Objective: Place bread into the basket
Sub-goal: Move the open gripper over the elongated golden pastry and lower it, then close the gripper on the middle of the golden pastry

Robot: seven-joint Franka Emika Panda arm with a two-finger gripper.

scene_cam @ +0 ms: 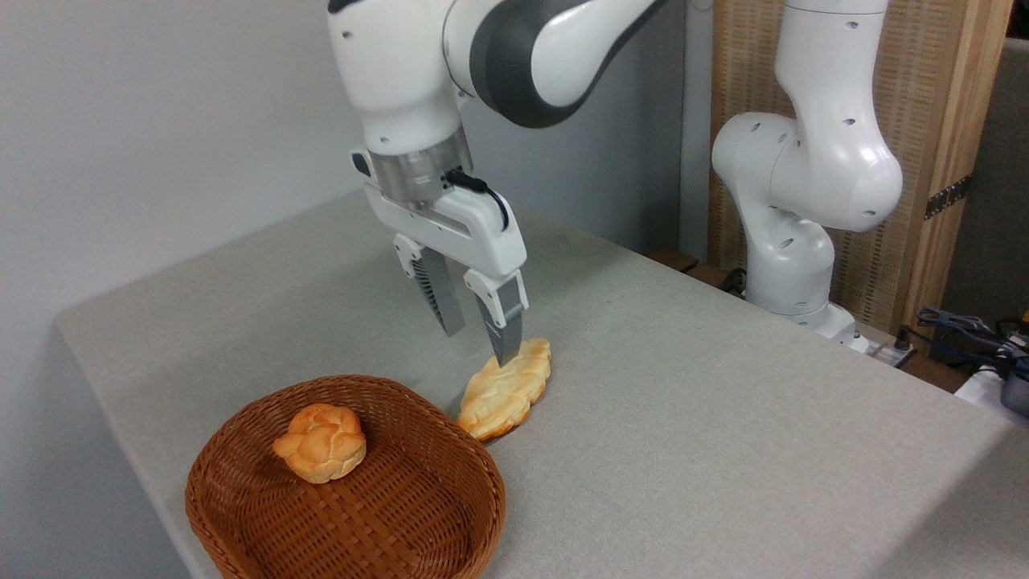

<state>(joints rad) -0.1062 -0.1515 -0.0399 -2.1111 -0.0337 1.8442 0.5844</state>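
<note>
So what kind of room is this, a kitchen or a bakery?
More likely a robotics lab or test room than a kitchen. A white robot arm is mounted beside a plain grey table, cables lie at the right edge, and the only food is a bread and a bun in a basket.

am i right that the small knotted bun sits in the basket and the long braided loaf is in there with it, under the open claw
Not quite. The camera view shows the bun in the basket, but the long braided loaf lies on the table just outside the rim, under the open claw.
</note>
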